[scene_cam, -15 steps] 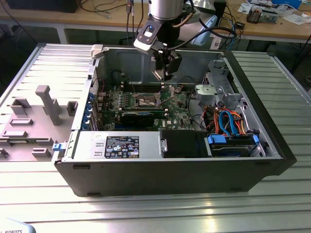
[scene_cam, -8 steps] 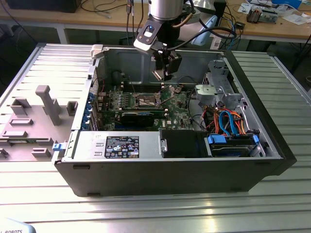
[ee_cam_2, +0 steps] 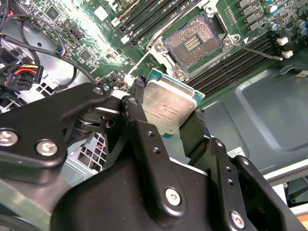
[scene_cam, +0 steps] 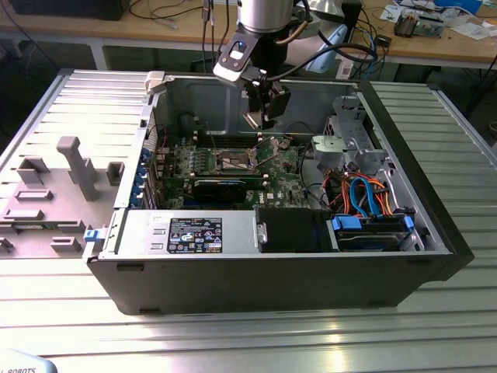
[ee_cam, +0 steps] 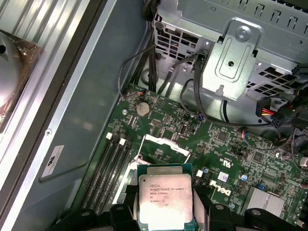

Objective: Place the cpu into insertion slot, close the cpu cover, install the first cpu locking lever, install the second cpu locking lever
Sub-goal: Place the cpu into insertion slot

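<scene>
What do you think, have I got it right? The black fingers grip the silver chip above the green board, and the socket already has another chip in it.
Not quite. The insertion slot is empty: the second wrist view shows it bare, with no chip inside. The rest stands: the fingers grip the cpu above the green board.

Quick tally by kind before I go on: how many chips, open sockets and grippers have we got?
cpu, gripped at its edges: 1
insertion slot, uncovered, nothing in it: 1
gripper, holding the cpu: 1
Total: 3
</scene>
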{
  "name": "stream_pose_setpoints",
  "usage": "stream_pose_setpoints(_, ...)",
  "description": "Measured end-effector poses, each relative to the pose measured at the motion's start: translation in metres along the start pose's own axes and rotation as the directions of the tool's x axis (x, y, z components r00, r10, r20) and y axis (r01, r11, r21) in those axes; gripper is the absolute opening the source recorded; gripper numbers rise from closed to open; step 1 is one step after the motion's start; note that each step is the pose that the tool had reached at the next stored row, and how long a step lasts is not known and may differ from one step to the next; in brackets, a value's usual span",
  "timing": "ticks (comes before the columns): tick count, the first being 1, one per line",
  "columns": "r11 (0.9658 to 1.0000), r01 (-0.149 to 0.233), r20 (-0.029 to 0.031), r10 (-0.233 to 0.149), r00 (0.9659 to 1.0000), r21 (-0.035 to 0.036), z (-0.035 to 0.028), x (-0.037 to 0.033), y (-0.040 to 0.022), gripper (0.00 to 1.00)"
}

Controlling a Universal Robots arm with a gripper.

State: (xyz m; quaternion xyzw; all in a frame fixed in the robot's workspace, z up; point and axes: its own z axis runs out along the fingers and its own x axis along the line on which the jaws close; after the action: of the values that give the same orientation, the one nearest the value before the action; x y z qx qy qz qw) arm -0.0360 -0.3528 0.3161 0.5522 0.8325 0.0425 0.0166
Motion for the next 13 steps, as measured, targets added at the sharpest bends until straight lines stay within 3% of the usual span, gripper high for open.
stream_pose_setpoints(13, 1.0000, -0.008, 0.0007, 0.008, 1.0000, -0.0001, 0.0005, 0.0000, 0.0000, 0.54)
